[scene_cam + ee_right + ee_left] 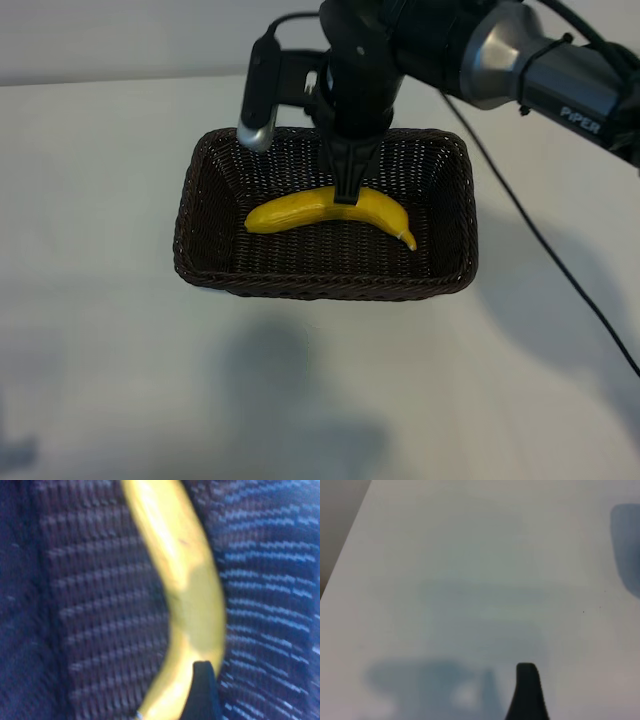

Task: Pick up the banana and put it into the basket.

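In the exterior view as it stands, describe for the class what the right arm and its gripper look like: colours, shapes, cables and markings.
The right arm is glossy black with a silver-grey metal collar and white "PiPER" lettering on its casing. A thin black cable trails from it across the table. A black and silver wrist camera hangs beside the wrist. The right gripper has narrow black tapering fingers.

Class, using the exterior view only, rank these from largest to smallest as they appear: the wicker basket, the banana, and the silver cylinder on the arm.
1. wicker basket
2. banana
3. silver cylinder, though it sits nearer the camera, so its look may mislead.
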Motion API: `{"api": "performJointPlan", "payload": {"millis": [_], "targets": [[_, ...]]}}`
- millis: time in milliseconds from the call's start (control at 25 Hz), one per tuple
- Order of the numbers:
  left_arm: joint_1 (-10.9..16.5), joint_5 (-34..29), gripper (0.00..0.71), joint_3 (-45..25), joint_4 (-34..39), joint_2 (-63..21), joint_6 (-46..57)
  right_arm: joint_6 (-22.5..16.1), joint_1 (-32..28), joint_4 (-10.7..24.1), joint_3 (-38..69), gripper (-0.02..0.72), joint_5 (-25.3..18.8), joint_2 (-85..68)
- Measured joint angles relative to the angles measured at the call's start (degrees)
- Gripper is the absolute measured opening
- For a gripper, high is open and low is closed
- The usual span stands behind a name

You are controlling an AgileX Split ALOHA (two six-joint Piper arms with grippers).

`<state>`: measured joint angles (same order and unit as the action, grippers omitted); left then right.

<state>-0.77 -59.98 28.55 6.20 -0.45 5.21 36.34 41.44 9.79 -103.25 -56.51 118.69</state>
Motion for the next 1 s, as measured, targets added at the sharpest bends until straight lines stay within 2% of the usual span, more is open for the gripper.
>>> {"api": "performJointPlan", "payload": {"millis": [160,240,320,440,560,640,840,1000], "targets": [[0.0,0.0,0.571,0.0,0.0,0.0,0.0,-5.86,-2.39,1.2,-0.06,0.568,-0.3,-0.16],[0.0,0.0,0.571,0.0,0.0,0.0,0.06,-7.9,-5.07,-0.01,-0.1,0.559,-0.74,-0.16],[0.0,0.0,0.571,0.0,0.0,0.0,0.06,-9.11,-8.75,-3.01,-0.1,0.55,-1.33,-0.16],[0.0,0.0,0.571,0.0,0.0,0.0,0.06,-11.27,-14.47,-9.79,-0.1,0.549,-3.15,-0.16],[0.0,0.0,0.571,0.0,0.0,0.0,0.06,-15.64,-20.11,-14.98,-0.1,0.548,-4.8,-0.16],[0.0,0.0,0.571,0.0,0.0,0.0,0.06,-19.21,-22.98,-17.17,-0.1,0.547,-5.86,-0.16],[0.0,0.0,0.571,0.0,0.0,0.0,0.06,-29.7,-28.82,-17.7,-0.1,0.547,-6.82,-0.16],[0.0,0.0,0.571,0.0,0.0,0.0,0.06,-35.19,-32.57,-15.67,-0.1,0.547,-7.86,-0.16]]}}
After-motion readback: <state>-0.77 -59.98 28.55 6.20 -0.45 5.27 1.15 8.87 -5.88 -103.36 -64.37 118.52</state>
